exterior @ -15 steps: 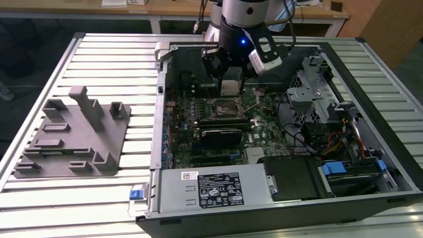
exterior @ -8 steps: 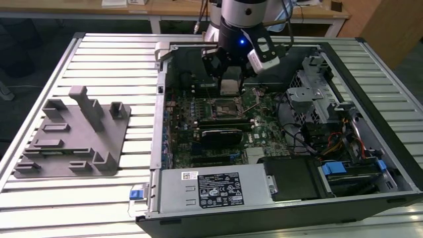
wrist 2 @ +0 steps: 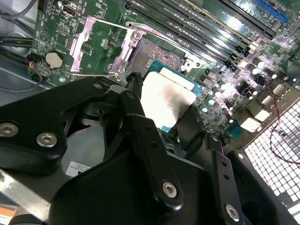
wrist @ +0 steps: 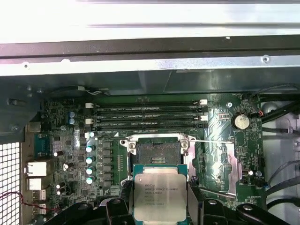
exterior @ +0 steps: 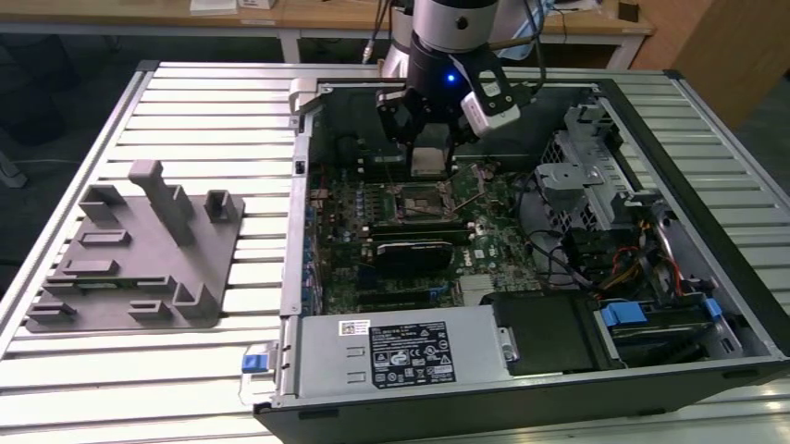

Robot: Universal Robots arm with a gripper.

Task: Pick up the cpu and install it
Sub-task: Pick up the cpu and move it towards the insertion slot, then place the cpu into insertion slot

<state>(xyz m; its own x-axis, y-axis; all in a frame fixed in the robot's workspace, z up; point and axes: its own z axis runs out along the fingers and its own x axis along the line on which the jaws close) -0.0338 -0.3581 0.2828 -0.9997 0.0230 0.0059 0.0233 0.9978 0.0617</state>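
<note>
The cpu (wrist: 159,196), a flat silver square with a green rim, is held between the black fingers (wrist: 193,197) of my gripper (wrist: 159,204), which is shut on it. In the second wrist view the cpu (wrist 2: 168,101) hangs just above the motherboard, close to the open socket (wrist 2: 154,54) with its metal load plate (wrist 2: 101,44) flipped up. In the first wrist view the bare socket (wrist: 157,150) lies just beyond the chip. In the exterior view my gripper (exterior: 428,159) hovers with the cpu over the back of the open computer case, above the socket (exterior: 420,199).
The open computer case (exterior: 691,185) lies on a slatted metal table. A grey plastic fixture tray (exterior: 136,254) sits at the exterior view's left. Memory slots (wrist: 147,117) run beside the socket. A power supply (exterior: 395,351), cables and drive bays crowd the case's near and right sides.
</note>
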